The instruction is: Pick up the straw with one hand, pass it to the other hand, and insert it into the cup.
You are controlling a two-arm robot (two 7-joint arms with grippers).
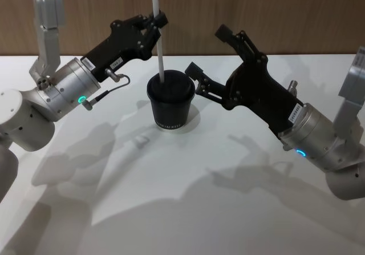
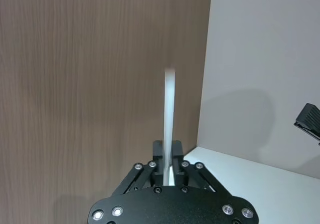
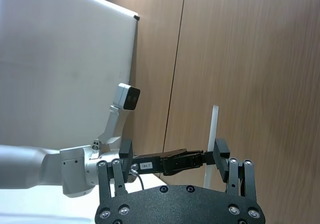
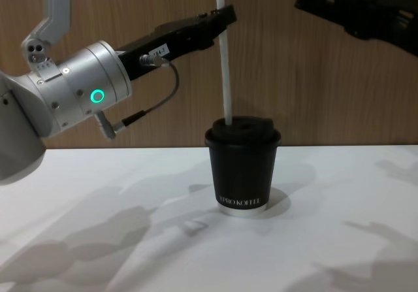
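Left gripper [image 1: 158, 22]: long, black, white-labelled, on a silver wrist; closed on the straw's upper part.
Straw [image 4: 225, 63]: thin white plastic, near upright below the fingers, its lower end at the lid.
Cup [image 4: 243, 171]: small black paper coffee cup with domed lid, beneath the left gripper.
Right gripper [image 1: 210, 55]: all black, spread wide, empty, beside the cup.
Progress: pick-up and handover look done; what is left is pushing the straw deeper and letting go.

Both arms are silver, with ring-lit cylindrical wrists; each black, screw-studded end effector [image 1: 155, 22] [image 1: 206, 61] bears a small white label.
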